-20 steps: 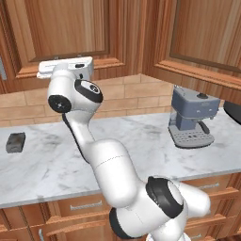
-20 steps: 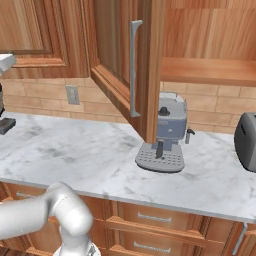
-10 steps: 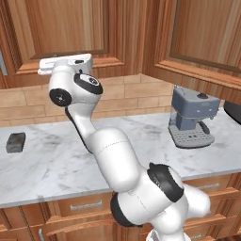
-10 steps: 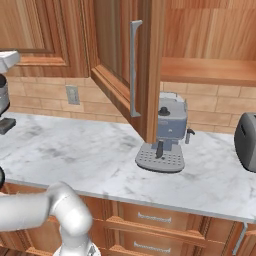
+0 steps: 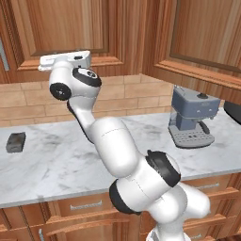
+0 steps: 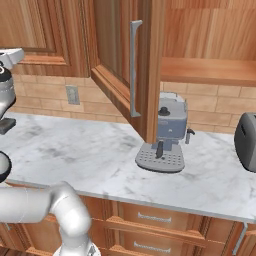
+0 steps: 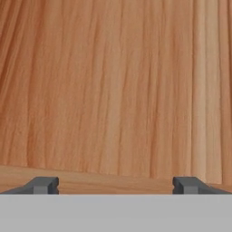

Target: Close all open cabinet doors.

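Observation:
One cabinet door [image 6: 116,55] stands swung out over the counter, seen nearly edge-on with its long silver bar handle [image 6: 134,67]; in the left base view it is the big panel [image 5: 202,37] at the upper right. Behind it the cupboard shelf [image 6: 210,70] is exposed. My gripper [image 7: 115,186] is open, its two dark fingertips [image 7: 43,185] wide apart and close against the wood of another cabinet door [image 5: 61,28] at the upper left, which looks shut. The white hand [image 5: 63,60] sits at that door's lower rail, also seen at the left edge as the hand [image 6: 10,56].
A grey coffee machine [image 5: 193,117] stands on the marble counter [image 5: 56,164] under the open door. A dark toaster [image 6: 246,142] is at the far right, a small dark block [image 5: 15,141] at the far left. Drawer fronts [image 6: 150,220] run below the counter edge.
The hand has risen slightly along the left door and the upper arm links have risen too. The open door has not moved.

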Available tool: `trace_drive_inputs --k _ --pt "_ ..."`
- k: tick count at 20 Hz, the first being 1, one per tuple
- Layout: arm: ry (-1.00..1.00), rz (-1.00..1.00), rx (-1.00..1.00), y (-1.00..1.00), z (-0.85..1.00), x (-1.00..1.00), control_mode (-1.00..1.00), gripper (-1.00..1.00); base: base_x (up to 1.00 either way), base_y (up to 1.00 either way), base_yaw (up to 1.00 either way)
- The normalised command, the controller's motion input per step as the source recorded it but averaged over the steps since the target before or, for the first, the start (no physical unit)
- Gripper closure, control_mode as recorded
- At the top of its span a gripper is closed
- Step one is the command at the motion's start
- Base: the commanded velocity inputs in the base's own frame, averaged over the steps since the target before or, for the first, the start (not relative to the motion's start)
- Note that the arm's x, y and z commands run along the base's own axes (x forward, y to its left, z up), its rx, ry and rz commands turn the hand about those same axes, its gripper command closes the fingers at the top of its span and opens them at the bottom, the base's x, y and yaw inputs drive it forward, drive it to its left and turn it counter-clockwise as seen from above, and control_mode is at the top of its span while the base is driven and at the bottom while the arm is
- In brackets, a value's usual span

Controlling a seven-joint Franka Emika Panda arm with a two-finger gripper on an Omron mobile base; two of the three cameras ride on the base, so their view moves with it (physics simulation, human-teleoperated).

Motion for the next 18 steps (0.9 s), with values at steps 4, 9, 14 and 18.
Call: trace_drive_inputs --k 4,9,14,18 --pt "0.0 0.0 0.0 0.0 0.0 0.26 -1.0 -1.0 0.0 0.0 0.0" --pt "0.0 0.0 0.0 0.0 0.0 0.27 -1.0 -1.0 0.0 0.0 0.0" --pt "0.0 0.0 0.0 0.0 0.0 0.21 -1.0 -1.0 0.0 0.0 0.0" --pt "0.01 -0.04 0.0 -0.07 0.09 -0.28 -1.0 -1.0 0.0 0.0 0.0"
